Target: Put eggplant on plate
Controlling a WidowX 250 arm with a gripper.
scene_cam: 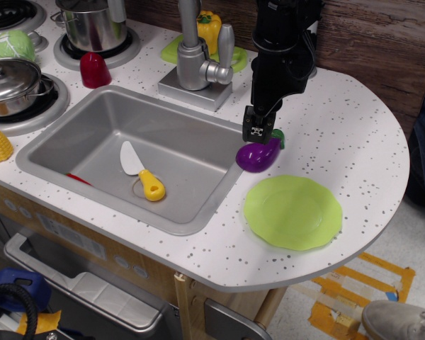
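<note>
The purple eggplant with its green stem cap lies at the right rim of the sink, its stem pointing back right. My gripper comes down from above and its black fingertips hover just above the eggplant's top, open. The eggplant rests on the counter. The flat light-green plate lies on the counter just in front and to the right of the eggplant, with nothing on it.
The grey sink holds a toy knife with a yellow handle. The faucet stands behind it. A yellow pepper sits on a smaller green plate. Pots, a cabbage and a red cup are at left.
</note>
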